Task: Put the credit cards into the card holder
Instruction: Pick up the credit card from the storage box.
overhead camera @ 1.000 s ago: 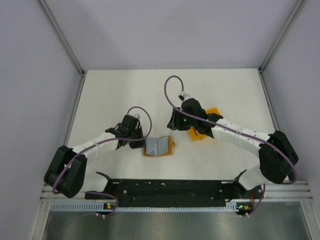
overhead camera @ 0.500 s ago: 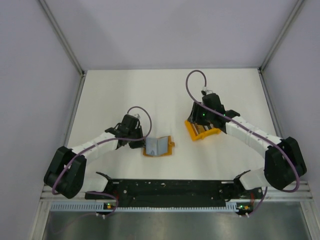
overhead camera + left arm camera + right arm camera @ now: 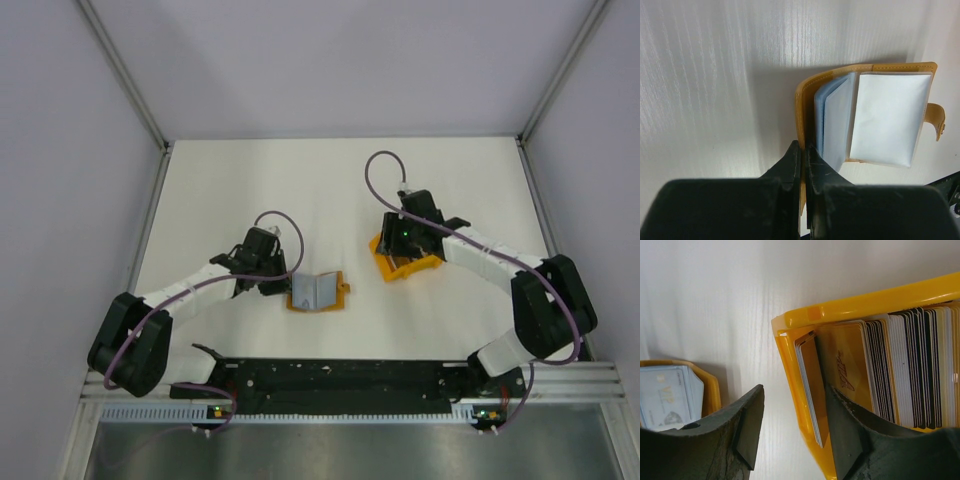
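Near the middle of the worktop (image 3: 240, 190), a bit toward 6 o'clock, the card holder (image 3: 318, 293) lies open with its grey lining up and its clasp tab (image 3: 936, 120) on the 3 o'clock side.

Left arm: the elbow is folded low at the 8 o'clock corner and the forearm runs out toward 2 o'clock. The wrist sits low over the worktop, with a purple cable (image 3: 268, 222) looping above it. The left gripper (image 3: 283, 288) meets the holder's 9 o'clock edge. On the left wrist view its jaws are pinched tight on the edge of the mustard cover. The clear sleeves (image 3: 887, 117) are fanned open, and one leaf stands partly up just beside the fingers (image 3: 790, 165).

Right arm: the elbow is out at 4 o'clock and the forearm reaches toward 10 o'clock. The wrist is pitched down over the orange bin (image 3: 410, 268), which sits at 3 o'clock of the holder, well apart from it. The right gripper (image 3: 795, 395) has its jaws spread. One finger is outside the bin's end wall and the other is inside the bin. Between them are that wall and the end card (image 3: 807, 385), which leans against it. There is a gap on both sides, so nothing is clamped.

The credit cards (image 3: 910, 365) stand on edge in the bin, packed in a black, white and grey row.
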Robot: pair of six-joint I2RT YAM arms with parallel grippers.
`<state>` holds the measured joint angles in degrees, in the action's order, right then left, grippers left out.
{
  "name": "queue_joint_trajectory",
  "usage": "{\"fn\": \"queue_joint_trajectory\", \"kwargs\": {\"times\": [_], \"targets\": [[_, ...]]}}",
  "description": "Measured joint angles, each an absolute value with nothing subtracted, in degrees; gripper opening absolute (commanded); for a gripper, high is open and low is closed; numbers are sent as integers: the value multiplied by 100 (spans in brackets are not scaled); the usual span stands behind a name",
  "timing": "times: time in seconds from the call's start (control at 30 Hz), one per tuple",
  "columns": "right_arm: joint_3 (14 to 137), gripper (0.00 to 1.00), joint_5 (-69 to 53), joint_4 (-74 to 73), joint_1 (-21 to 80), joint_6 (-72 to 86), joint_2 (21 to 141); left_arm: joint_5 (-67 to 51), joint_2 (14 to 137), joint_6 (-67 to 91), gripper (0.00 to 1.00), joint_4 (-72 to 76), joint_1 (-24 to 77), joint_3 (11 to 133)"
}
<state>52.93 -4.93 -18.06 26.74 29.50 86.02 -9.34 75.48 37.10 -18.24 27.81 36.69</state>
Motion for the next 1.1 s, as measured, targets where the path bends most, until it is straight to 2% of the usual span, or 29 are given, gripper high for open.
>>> {"fn": "queue_joint_trajectory", "kwargs": {"times": [0.3, 1.1], "targets": [[5299, 52, -775, -1800, 2670, 2871, 9024, -917, 7550, 3712, 0, -1824, 2781, 3671], [5299, 39, -1052, -1806, 2606, 2856, 8993, -919, 7640, 3715, 0, -1804, 2781, 3673]]}}
